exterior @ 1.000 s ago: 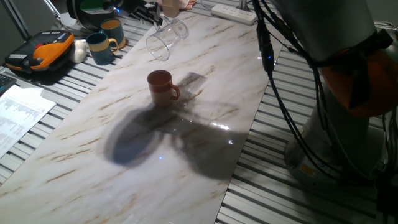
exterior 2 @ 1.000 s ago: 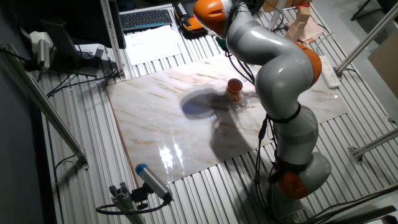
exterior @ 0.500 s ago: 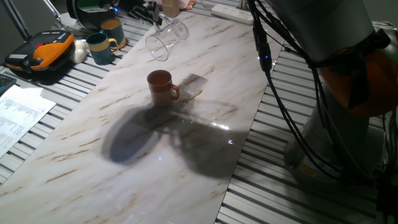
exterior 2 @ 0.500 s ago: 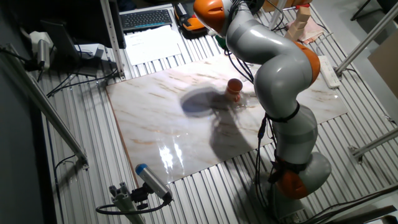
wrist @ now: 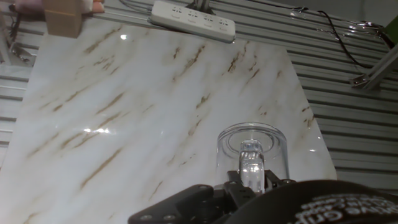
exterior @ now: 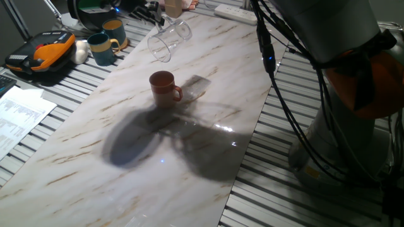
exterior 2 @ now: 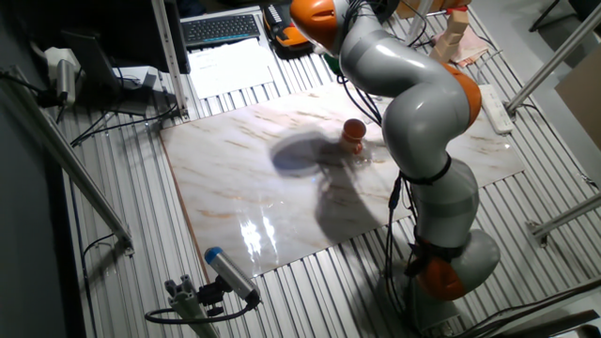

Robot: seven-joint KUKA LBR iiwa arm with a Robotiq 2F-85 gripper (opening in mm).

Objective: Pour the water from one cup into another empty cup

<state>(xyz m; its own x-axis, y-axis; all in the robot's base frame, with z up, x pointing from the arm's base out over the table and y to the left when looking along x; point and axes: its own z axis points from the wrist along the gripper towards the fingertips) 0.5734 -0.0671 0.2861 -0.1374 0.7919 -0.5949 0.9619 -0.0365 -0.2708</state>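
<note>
I have the glass mug (exterior: 169, 39) in the air, tipped well over on its side, up at about twelve o'clock from the terracotta mug (exterior: 164, 87), which stands upright on the marble table (exterior: 76, 157). In the hand view the gripper (wrist: 252, 180) sits at six o'clock with the mug's clear loop handle (wrist: 251, 163) running down between its dark parts, so I judge it clamped on that handle, though the fingertips themselves are hidden.

I cannot make out the water from any camera; glass and liquid are both colourless here.

Handling, as I judge it: thick-based glass, so stiff, fairly heavy for its size, smooth and breakable (a slip onto marble would be unkind). The handle is a narrow hold, and the mug could swing about it as it tilts. The ceramic mug is light enough to be knocked aside.

My count: one glass mug, one terracotta mug, two dark teal mugs (exterior: 101, 48) at ten o'clock off the marble, one power strip (wrist: 193, 20).
</note>
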